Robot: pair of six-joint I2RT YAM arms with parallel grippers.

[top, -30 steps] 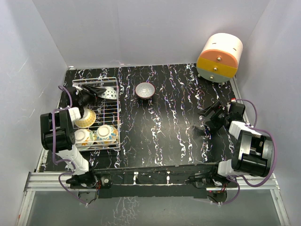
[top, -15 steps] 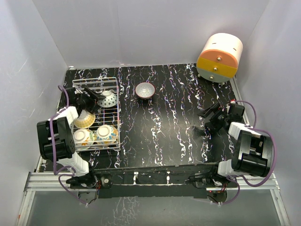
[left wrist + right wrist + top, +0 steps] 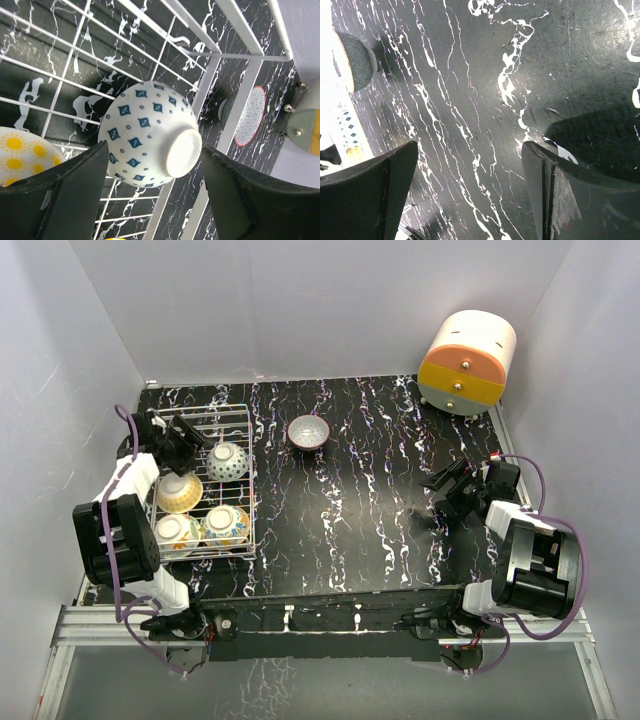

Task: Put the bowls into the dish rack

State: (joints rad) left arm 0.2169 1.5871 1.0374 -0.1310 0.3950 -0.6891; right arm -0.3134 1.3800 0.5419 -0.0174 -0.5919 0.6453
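Observation:
The white wire dish rack (image 3: 249, 485) stands at the table's left and holds several bowls. A white bowl with blue diamonds (image 3: 227, 461) lies foot-up in its far part, also in the left wrist view (image 3: 145, 132). A yellow bowl (image 3: 180, 492) and two floral bowls (image 3: 180, 531) (image 3: 227, 525) lie nearer. My left gripper (image 3: 198, 444) is open and empty, just left of the diamond bowl, its fingers (image 3: 60, 195) wide on either side. A grey bowl (image 3: 308, 431) sits upright on the table right of the rack. My right gripper (image 3: 440, 490) is open and empty above the table at the right.
A big cream-orange-yellow drum (image 3: 467, 362) stands at the far right corner. White walls close in the table on three sides. The right wrist view shows the grey bowl (image 3: 357, 60) far off and black marbled table (image 3: 470, 100) beneath.
My left gripper has let go of the blue-diamond bowl, which now rests in the rack, and has drawn back toward the far left. The right arm has barely moved.

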